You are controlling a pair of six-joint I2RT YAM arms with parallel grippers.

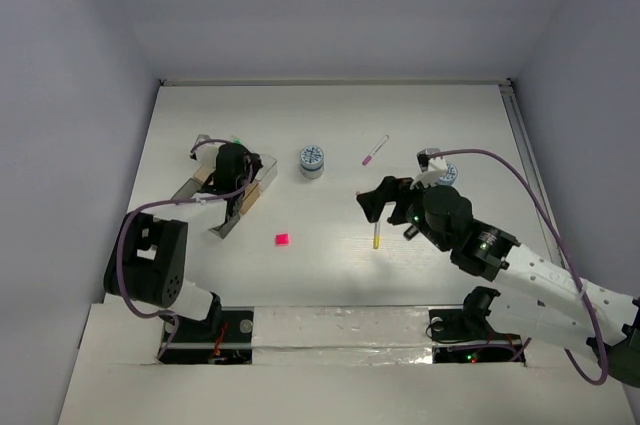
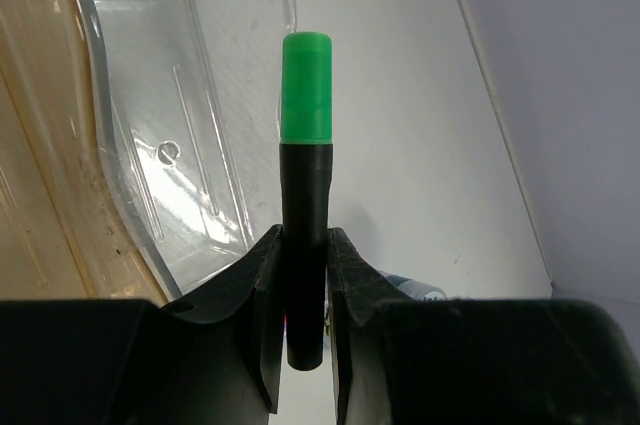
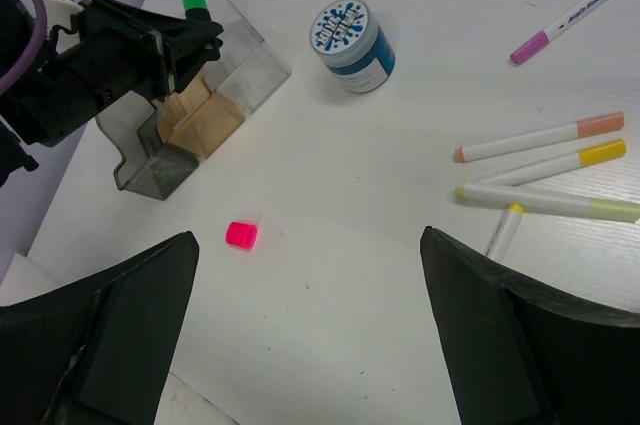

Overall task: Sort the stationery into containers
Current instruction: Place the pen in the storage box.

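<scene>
A: How is the clear tray (image 2: 190, 95), upper left of the frame, finished?
B: Glossy transparent plastic is seen; the tan tray (image 2: 40, 205) beside it looks duller and speckled
A: And the marker (image 2: 304, 215)?
B: A matt black barrel and a smooth green cap (image 2: 306, 85) are shown; the table (image 1: 330, 125) is matt white

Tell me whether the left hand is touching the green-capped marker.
Touching. The left wrist view shows the left hand clamped on the green-capped marker, no gap either side.

Bare tabletop (image 1: 330, 275) around the pink cube (image 1: 282, 240) (pens (image 3: 540, 139) clustered well right)
</scene>
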